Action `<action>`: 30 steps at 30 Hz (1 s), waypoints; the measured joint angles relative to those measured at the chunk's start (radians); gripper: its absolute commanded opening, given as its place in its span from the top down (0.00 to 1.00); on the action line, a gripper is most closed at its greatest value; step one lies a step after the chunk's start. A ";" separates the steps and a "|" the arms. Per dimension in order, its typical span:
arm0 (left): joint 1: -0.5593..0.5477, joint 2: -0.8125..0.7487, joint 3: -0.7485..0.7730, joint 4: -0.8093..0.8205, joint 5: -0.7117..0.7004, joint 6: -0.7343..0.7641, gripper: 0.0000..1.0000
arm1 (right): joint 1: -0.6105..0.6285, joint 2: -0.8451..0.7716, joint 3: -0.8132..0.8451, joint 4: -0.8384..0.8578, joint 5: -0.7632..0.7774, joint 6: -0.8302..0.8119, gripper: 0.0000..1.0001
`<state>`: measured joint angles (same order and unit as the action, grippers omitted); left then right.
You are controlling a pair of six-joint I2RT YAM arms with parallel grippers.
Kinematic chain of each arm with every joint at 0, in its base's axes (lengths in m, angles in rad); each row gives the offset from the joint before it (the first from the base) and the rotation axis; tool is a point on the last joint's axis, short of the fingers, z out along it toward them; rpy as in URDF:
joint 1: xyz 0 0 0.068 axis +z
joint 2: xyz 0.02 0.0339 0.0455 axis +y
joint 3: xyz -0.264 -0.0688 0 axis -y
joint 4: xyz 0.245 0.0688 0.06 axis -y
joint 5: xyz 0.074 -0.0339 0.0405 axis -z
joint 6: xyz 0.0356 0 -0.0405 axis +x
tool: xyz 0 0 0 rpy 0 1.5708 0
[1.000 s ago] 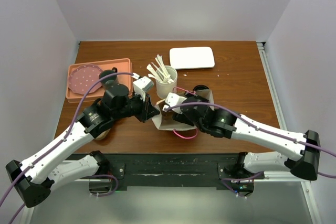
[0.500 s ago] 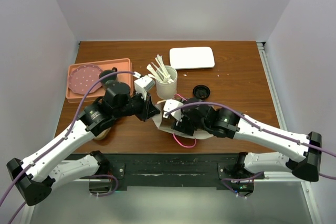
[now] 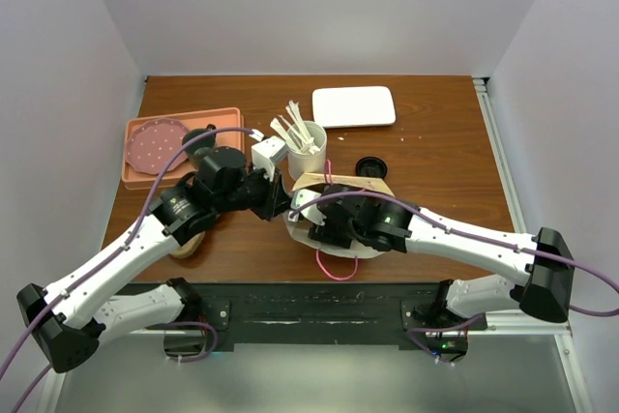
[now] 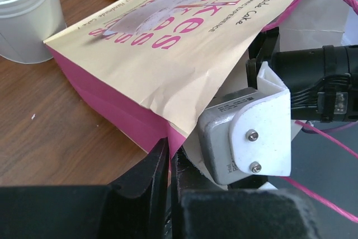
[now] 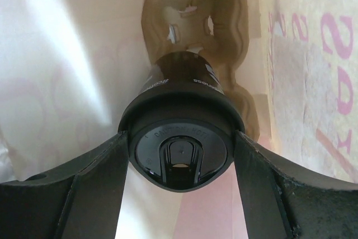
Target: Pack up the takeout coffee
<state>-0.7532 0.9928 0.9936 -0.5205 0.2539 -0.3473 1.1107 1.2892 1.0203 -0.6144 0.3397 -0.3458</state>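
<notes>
The takeout coffee (image 5: 182,82), a dark cup with a black lid, shows only in the right wrist view. It is inside the paper bag (image 3: 340,184), its base at a brown cardboard carrier (image 5: 196,20). My right gripper (image 5: 180,138) is shut on the coffee, one finger on each side of the lid. From above, its fingers are hidden in the bag. My left gripper (image 3: 279,202) is shut on the bag's pink edge (image 4: 162,132) at the mouth and holds it up. The bag (image 4: 168,43) is kraft with pink lettering.
A white cup of stirrers (image 3: 308,150) stands just behind the bag. A loose black lid (image 3: 370,166) lies just behind the bag. A white tray (image 3: 353,105) is at the back. A pink tray (image 3: 227,128) with a pink plate (image 3: 155,145) is at the left.
My right gripper has pushed deeper into the bag with the coffee. The bag's top now shows behind the wrist. My left gripper has barely moved, still pinching the bag's edge.
</notes>
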 measured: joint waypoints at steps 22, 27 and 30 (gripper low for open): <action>-0.010 0.026 0.020 -0.011 0.000 -0.008 0.91 | -0.002 -0.063 -0.072 0.024 0.158 -0.017 0.94; -0.013 0.029 0.024 -0.010 -0.001 -0.008 0.91 | -0.005 -0.083 -0.076 0.024 0.193 -0.019 0.95; -0.014 0.033 0.026 -0.007 -0.001 -0.008 0.91 | -0.007 -0.087 -0.080 0.026 0.220 -0.032 0.95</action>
<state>-0.7670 1.0256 1.0191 -0.5278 0.2531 -0.3557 1.1038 1.2022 0.9401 -0.5884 0.5602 -0.3775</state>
